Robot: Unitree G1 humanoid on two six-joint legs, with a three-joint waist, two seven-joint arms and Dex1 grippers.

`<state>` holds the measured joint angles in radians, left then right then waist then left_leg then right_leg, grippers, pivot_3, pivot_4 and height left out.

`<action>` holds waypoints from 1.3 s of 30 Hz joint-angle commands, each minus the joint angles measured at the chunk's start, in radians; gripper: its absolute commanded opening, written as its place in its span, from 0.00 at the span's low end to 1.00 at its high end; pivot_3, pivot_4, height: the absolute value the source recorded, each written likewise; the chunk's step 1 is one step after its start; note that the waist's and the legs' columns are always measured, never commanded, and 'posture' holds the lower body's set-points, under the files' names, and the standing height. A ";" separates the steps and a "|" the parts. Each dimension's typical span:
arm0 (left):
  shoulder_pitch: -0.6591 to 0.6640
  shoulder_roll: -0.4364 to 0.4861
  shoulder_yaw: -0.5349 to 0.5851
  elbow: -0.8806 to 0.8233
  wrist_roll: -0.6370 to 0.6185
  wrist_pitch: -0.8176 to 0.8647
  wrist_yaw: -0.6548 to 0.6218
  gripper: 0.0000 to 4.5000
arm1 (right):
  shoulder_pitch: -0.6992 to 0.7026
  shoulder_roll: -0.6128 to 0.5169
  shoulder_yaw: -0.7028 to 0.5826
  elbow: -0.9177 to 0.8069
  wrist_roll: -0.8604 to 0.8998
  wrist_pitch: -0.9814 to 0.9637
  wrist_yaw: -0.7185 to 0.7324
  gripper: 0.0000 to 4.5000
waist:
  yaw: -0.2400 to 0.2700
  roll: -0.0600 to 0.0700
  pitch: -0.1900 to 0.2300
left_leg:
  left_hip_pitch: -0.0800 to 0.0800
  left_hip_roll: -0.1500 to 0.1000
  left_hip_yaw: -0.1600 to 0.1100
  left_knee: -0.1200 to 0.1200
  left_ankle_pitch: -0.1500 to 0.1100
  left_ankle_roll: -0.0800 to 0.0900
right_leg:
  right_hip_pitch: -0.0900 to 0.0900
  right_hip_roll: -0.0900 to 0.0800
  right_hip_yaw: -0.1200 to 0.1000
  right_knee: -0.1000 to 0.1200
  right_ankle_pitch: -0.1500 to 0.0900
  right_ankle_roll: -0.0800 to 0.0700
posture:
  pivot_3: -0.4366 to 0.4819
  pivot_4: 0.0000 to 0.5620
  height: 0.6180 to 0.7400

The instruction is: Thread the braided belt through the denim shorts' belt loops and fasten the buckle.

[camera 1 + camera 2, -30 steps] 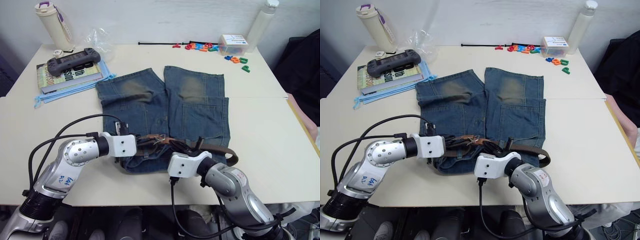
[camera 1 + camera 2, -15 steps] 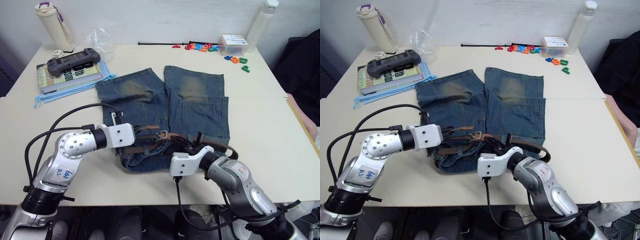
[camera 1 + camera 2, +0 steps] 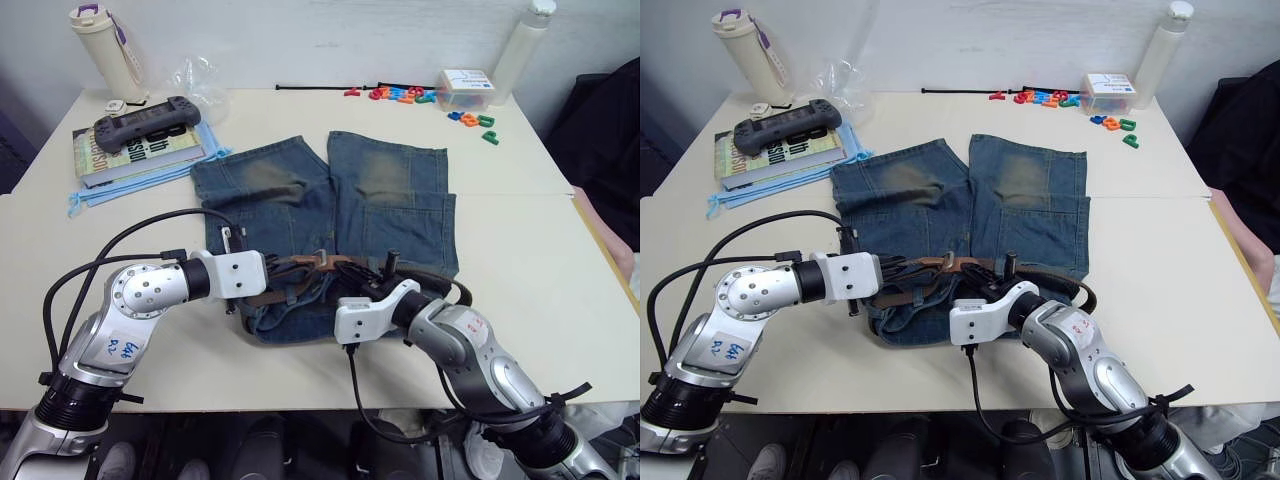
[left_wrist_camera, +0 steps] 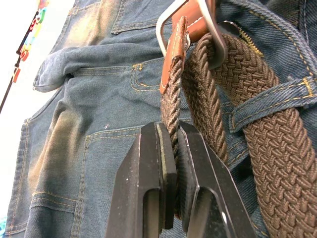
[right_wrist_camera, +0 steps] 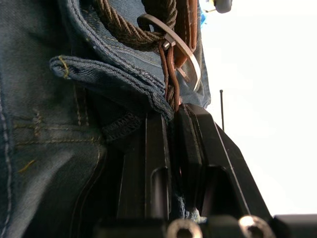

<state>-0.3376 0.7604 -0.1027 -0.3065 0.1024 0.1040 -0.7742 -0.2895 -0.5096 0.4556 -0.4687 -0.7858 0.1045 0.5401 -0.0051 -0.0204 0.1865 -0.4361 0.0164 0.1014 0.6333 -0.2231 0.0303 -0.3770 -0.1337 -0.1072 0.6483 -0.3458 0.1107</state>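
the left gripper [image 4: 168,163] was clamped on the braided belt [image 4: 198,99], its two black fingers [image 4: 148,183] pinched onto a narrow edge of the brown weave just short of the tan leather tip of the belt [image 4: 208,25]. the silver frame of the buckle lay just beyond the fingertips, with the thicker braided run of the belt beside it passing under one of the belt loops [image 4: 267,101] on the waistband. the denim shorts [image 3: 330,215] lay flat on the table [image 3: 520,250] beyond both grippers, waistband nearest them and the faded legs pointing away. the right gripper [image 5: 171,116] was pressed together too, nipping the thin leather at the buckle end of the belt right beside the folded denim edge of the waistband, with the buckle's metal ring just past its fingertips. in the head views the two grippers met at the middle of the waistband, left gripper [image 3: 275,275] and right gripper [image 3: 375,280] close to each other with the buckle [image 3: 322,258] between them, and the rest of the belt curved off past the right gripper along the waistband to a loop at the hip. far beyond the left gripper sat a book [image 3: 130,155] with a game controller [image 3: 150,118] on top, and far beyond the right gripper lay coloured letters [image 3: 410,95].
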 commanded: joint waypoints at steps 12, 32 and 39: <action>-0.013 -0.041 -0.036 -0.034 0.009 -0.009 0.003 0.00 | -0.020 0.046 -0.020 0.004 -0.006 -0.056 -0.010 0.02 | -0.001 0.000 0.000 | 0.000 0.000 0.000 0.001 0.000 0.000 | 0.000 0.000 0.000 0.001 0.000 0.000 | 0.48 0.27 0.72; -0.044 -0.357 -0.112 0.070 -0.052 0.091 0.081 0.00 | 0.029 0.092 -0.031 -0.013 0.024 -0.011 0.064 0.02 | 0.002 0.000 0.000 | 0.000 0.000 0.000 0.007 0.000 0.001 | 0.000 0.000 0.001 0.006 0.000 0.000 | 0.48 0.27 0.72; -0.031 -0.401 -0.174 0.162 -0.031 0.067 0.053 0.00 | 0.101 0.137 -0.063 -0.083 0.053 0.151 0.185 0.02 | 0.003 0.000 0.000 | -0.001 0.001 -0.001 0.012 -0.001 0.002 | 0.001 0.000 0.001 0.009 0.000 0.000 | 0.48 0.27 0.72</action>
<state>-0.3675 0.3888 -0.2136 -0.1492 0.0867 0.2063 -0.6972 -0.1953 -0.3818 0.3858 -0.4896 -0.7494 0.2412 0.6987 -0.0018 -0.0204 0.1863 -0.4364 0.0170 0.1008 0.6461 -0.2247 0.0328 -0.3758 -0.1343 -0.1065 0.6576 -0.3461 0.1103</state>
